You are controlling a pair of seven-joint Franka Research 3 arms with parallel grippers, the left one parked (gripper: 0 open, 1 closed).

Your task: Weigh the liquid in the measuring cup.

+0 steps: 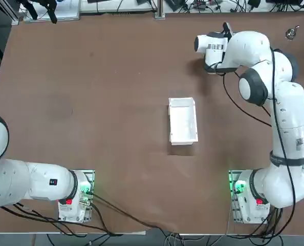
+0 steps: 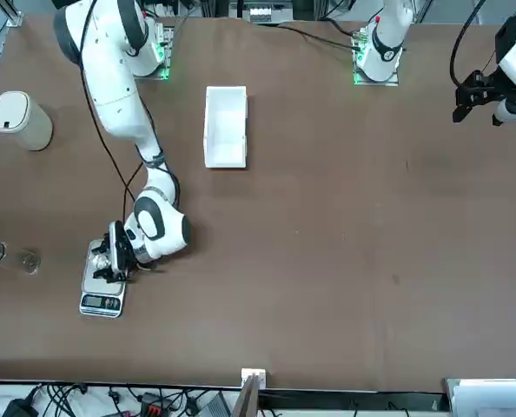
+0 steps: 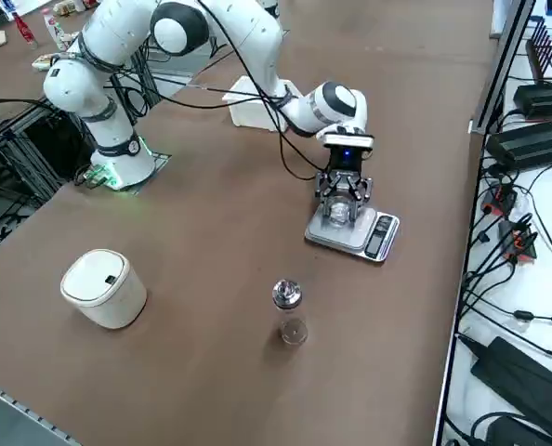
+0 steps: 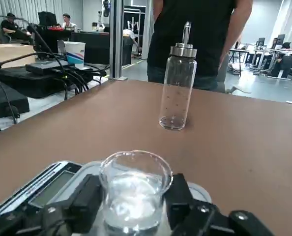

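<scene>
1. Fingers (image 4: 85,201) of the right gripper (image 4: 132,204) bracket the measuring cup (image 4: 134,189), one pad on each side of the glass. Narrow spread, about cup width. Cannot tell whether the pads press the wall or stand just off it.
2. Cup stands upright on the scale (image 3: 352,232) platform, long axis vertical, liquid in its lower part. In the right side view the gripper (image 3: 342,199) points nearly level at the cup (image 3: 337,214).
3. Key relation: the cup sits directly between the pads, not ahead of them or off to one side. Approach axis nearly level and cup axis vertical, so they cross.
4. Scale display (image 4: 51,188) lies to one side of the platform, clear of the fingers.
5. Judgement: for a true reading the pads must part and clear the glass, then the gripper backs straight away, nearly level. Any sideways pull risks tipping a small, light cup.
6. Glass bottle (image 4: 177,84) stands farther out on the table (image 4: 244,142), well apart; white tray (image 1: 183,121) far off at centre. Neither is in the way.
</scene>
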